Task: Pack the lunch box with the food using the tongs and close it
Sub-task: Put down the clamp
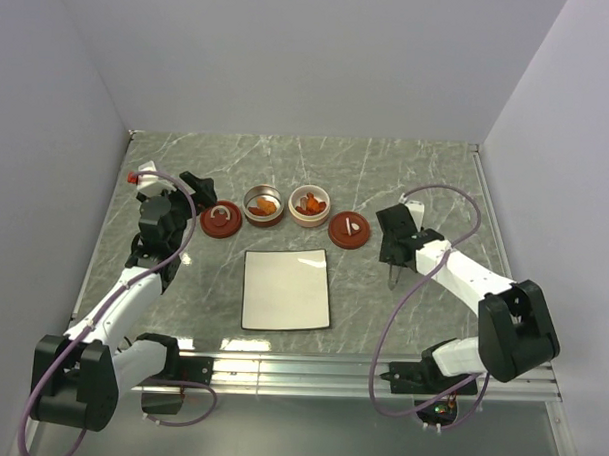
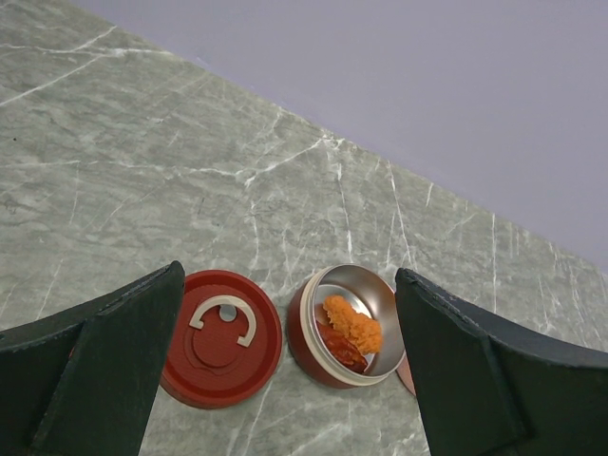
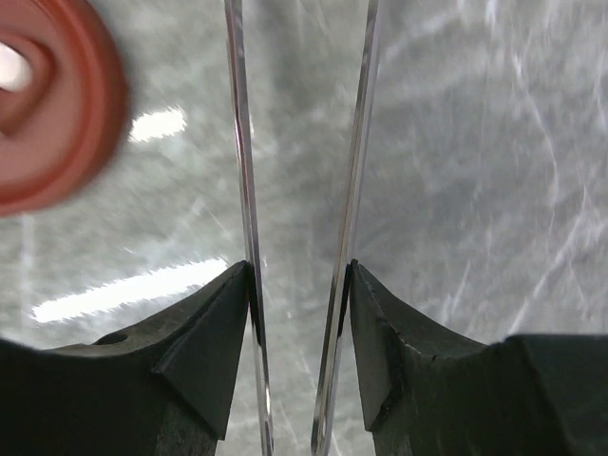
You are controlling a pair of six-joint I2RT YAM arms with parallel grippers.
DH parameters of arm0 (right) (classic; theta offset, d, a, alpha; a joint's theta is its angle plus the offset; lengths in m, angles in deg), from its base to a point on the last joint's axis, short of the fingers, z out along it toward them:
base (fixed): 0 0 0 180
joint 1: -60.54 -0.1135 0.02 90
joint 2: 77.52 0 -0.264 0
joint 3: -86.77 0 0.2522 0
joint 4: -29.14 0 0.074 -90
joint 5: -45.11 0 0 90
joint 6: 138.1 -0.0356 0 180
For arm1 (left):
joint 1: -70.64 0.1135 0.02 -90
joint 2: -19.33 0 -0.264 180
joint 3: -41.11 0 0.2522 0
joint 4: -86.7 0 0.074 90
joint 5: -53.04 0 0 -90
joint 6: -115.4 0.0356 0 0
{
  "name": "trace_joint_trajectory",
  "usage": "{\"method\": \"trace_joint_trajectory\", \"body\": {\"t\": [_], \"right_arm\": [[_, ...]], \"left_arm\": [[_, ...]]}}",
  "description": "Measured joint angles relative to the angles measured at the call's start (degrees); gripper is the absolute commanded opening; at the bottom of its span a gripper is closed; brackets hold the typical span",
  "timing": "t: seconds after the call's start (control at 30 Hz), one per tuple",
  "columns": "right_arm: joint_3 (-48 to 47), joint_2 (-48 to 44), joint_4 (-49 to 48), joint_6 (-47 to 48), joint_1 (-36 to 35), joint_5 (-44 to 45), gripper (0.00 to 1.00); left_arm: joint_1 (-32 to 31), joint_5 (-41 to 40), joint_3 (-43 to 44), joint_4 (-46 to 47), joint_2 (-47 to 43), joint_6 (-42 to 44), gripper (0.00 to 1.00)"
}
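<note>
The right gripper (image 3: 299, 275) is clenched on the tongs (image 3: 243, 142) out toward the tabletop's right edge. The food (image 2: 353, 328) already sits in the round tins (image 1: 263, 219) near the far edge, with none showing on the white plate (image 1: 286, 287). Closing looks like the job now, so I'd have the left gripper (image 2: 288, 277), spread wide and empty, centre over the red lid (image 2: 204, 366) and its white handle before pinching, then seat it level.

No text, label, brand, number or sign can be read in any of the three views.
</note>
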Motion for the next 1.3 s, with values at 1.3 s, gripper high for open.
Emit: {"method": "trace_joint_trajectory", "body": {"t": [1.3], "right_arm": [[3.96, -1.84, 4.44, -4.57, -6.25, -0.90, 0.71]], "left_arm": [[0.00, 0.35, 0.00, -0.11, -1.40, -0.02, 0.99]]}}
